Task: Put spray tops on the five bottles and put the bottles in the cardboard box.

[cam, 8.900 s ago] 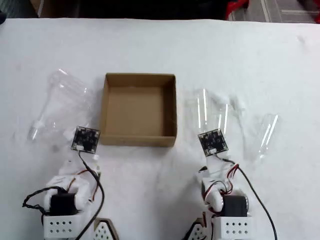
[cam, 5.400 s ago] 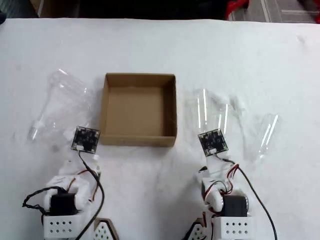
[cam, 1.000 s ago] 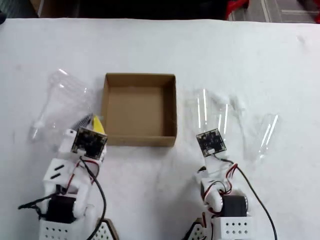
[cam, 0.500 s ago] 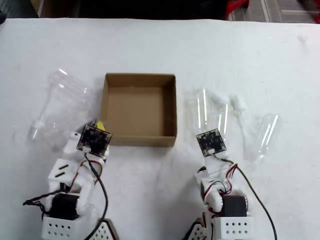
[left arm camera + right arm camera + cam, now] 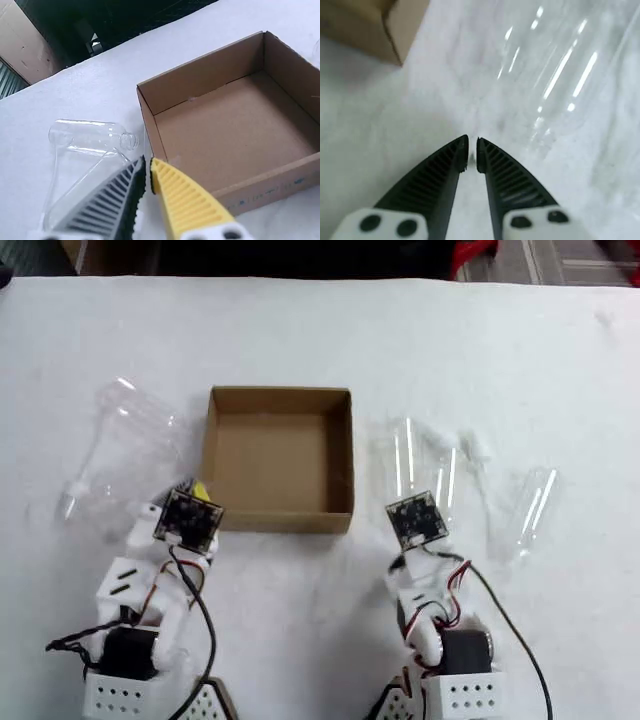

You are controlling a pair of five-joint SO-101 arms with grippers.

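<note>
The open cardboard box (image 5: 278,455) sits mid-table with only its bare floor showing. Clear plastic bottles lie on both sides of it: a pair at its left (image 5: 122,440), two side by side at its right (image 5: 420,460) and one farther right (image 5: 532,502). In the left wrist view my left gripper (image 5: 148,166), with one grey and one yellow finger, is shut on nothing above the box's (image 5: 235,125) near-left corner, beside a bottle's open neck (image 5: 127,140). My right gripper (image 5: 470,148) is shut on nothing just above the cloth, in front of the right-hand bottles (image 5: 570,65).
A white cloth (image 5: 320,330) covers the table, with bare room behind the box and between the two arm bases. The box's corner (image 5: 375,22) lies off to one side of my right gripper. Dark floor and a red object border the far edge.
My left arm rose from its folded rest and swung towards the box's near-left corner. In the last half second the right wrist shifted slightly forward and leftward.
</note>
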